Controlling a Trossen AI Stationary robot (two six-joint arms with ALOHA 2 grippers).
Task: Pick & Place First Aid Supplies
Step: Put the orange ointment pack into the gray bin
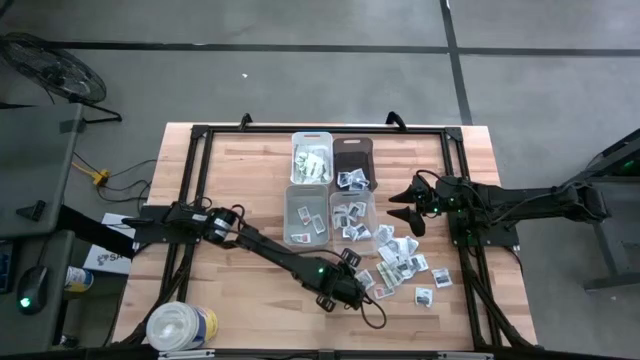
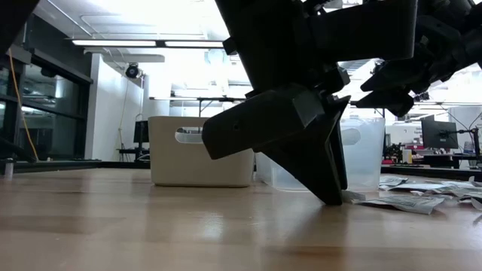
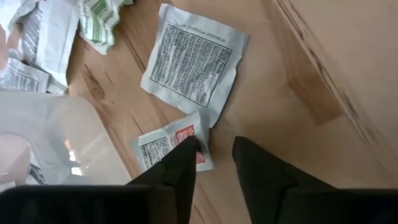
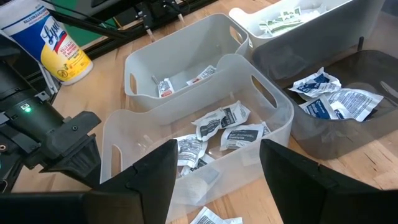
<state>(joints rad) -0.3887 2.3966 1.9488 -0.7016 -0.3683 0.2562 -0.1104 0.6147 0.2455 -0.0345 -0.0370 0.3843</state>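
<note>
Loose first aid packets (image 1: 400, 255) lie scattered on the wooden table near its front right. My left gripper (image 3: 214, 149) slants down onto the table among them, fingers apart. It is at a small white packet with a red mark (image 3: 165, 144), just short of a larger printed packet (image 3: 194, 62). In the low view its fingertips (image 2: 331, 194) reach the tabletop. My right gripper (image 1: 405, 212) waits open above the right side of the bins, holding nothing. My left gripper has one fingertip (image 3: 186, 152) over the red-marked end (image 3: 189, 132) of the small packet, coming slanting down from the table's left. The other fingertip (image 3: 245, 152) stands over bare wood beside it. The packet lies flat on the table.
Bins stand in a block at the table's middle: a white one (image 1: 312, 157) with greenish packets, a dark one (image 1: 353, 163), and two clear ones (image 1: 307, 215) (image 1: 352, 215) holding packets. A white round tub (image 1: 180, 325) stands at the front left. A black frame (image 1: 200, 135) borders the table.
</note>
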